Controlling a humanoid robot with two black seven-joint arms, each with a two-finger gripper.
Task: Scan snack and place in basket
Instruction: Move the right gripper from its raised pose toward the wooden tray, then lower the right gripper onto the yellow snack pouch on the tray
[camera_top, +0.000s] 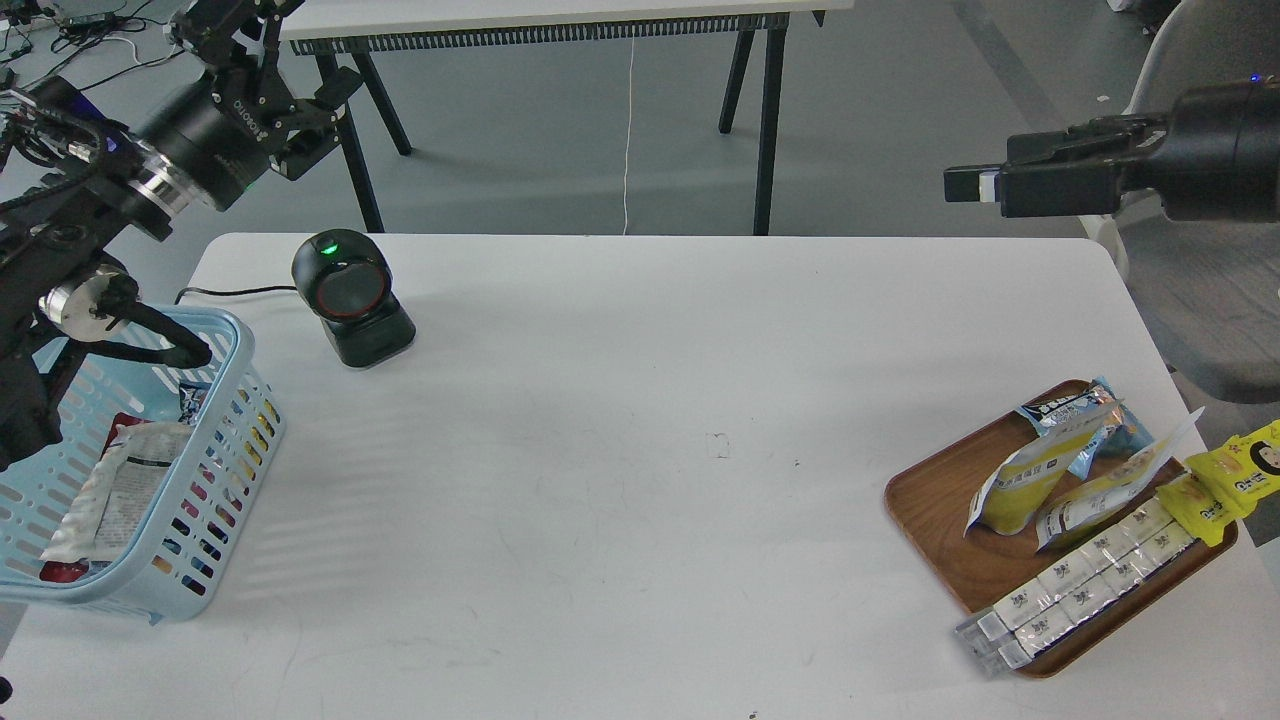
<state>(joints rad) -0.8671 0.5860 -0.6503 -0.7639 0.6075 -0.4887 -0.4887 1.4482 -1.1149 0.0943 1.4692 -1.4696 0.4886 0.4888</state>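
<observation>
Above the far right corner of the white table the right gripper is held level, seen edge-on, so its fingers cannot be told apart — whether it is open or closed cannot be told; nothing is seen in it. Past the far left corner the left gripper is raised, its two fingers spread apart and empty, touching nothing.

One snack — yellow body, pale top band — is propped on the brown wooden tray near the right edge, towards the near right corner; just beside it one light-blue pouch and one slim white-and-yellow pouch are leaned; two rows of small white packets are laid along the tray's near side, overhanging its rim; one bright yellow packet sticks out past the tray's right side.

One light-blue basket is stood at the left edge, holding a white wrapper among other items; one black scanner, its green light lit, is set near the far left corner.
</observation>
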